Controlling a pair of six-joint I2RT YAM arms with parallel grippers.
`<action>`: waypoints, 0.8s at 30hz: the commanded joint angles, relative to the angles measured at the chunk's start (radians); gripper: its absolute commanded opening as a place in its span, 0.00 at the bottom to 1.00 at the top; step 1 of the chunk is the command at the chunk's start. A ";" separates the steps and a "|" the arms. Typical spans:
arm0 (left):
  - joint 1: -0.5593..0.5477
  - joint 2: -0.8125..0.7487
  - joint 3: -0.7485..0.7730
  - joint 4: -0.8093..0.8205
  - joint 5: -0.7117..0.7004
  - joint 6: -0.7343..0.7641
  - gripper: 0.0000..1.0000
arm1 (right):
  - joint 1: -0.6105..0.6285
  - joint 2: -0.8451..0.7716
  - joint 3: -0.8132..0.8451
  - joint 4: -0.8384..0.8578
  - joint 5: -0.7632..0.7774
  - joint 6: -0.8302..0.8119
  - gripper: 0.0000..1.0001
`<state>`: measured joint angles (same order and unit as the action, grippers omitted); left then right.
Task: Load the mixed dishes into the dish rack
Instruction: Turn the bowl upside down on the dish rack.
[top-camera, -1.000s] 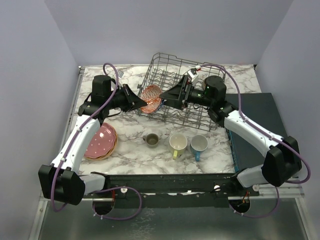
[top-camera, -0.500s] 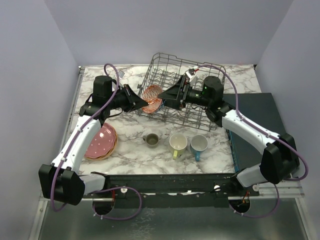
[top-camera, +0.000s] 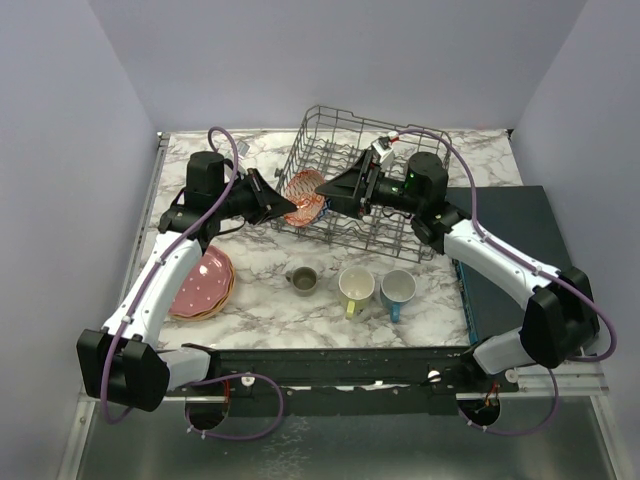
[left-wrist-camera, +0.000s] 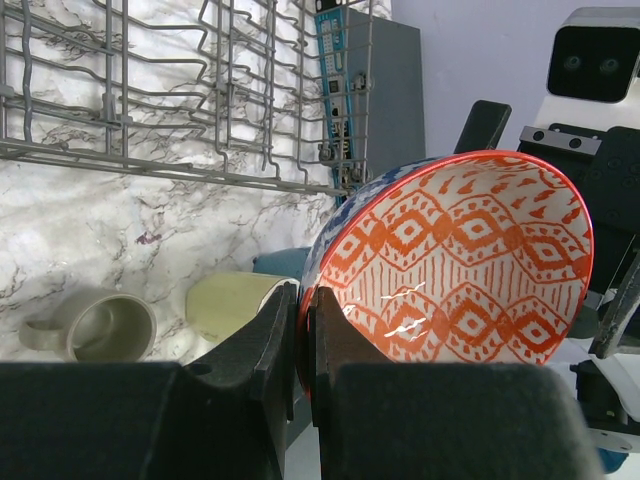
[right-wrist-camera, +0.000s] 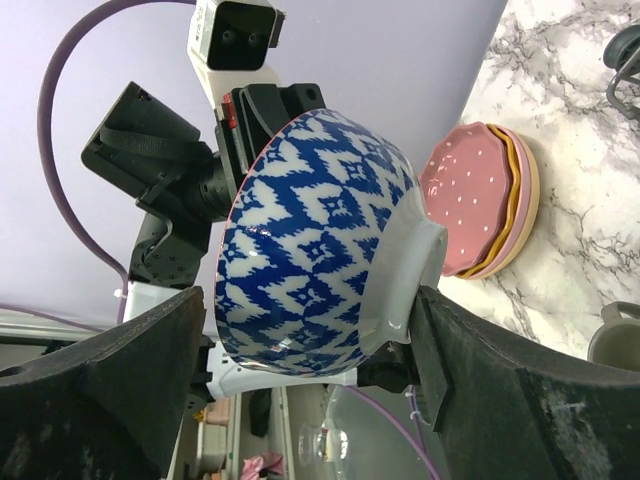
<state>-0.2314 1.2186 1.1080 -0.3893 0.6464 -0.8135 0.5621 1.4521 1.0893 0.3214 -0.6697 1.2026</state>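
**Bowl held between both arms at the rack's near-left corner**

Since the earlier top view, my right gripper (top-camera: 331, 193) has edged a little toward the left arm and now closes up on the blue-white patterned bowl (top-camera: 303, 193). The left gripper (top-camera: 281, 205) and the bowl have barely shifted.

Left arm: the fingers (left-wrist-camera: 250, 370) are pressed together on the bowl's rim, one pad against the orange-patterned inside and one against the blue outside. The bowl stands on edge past these fingertips, its opening facing the left wrist camera.

Right arm: the fingers (right-wrist-camera: 120, 390) are spread wide, one on each side of the bowl. Its blue-and-white outside and pale foot fill the gap between them. The foot lies right against one finger, but I cannot tell whether either pad presses on it.

The dish rack (top-camera: 392, 233) sits behind and beside both sets of fingertips. The bowl hangs at the rack's near-left corner, above the marble table (top-camera: 260, 305).

Below the fingers, on the near side, three mugs stand in a row: grey-beige mug (top-camera: 302, 281), pale yellow mug (top-camera: 355, 287) and blue mug (top-camera: 397, 288). The plate stack (top-camera: 200, 283), pink plate on top, lies beside the left forearm.
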 joint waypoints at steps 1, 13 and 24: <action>-0.003 -0.035 -0.002 0.050 0.011 -0.013 0.00 | 0.005 -0.032 -0.008 0.043 0.022 0.008 0.86; -0.004 -0.043 -0.015 0.050 0.000 -0.015 0.00 | 0.005 -0.066 -0.055 0.076 0.044 0.028 0.77; -0.005 -0.045 -0.030 0.050 -0.008 -0.017 0.00 | 0.005 -0.071 -0.058 0.069 0.047 0.020 0.53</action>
<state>-0.2314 1.2026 1.0966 -0.3817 0.6460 -0.8272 0.5621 1.4151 1.0374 0.3527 -0.6388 1.2224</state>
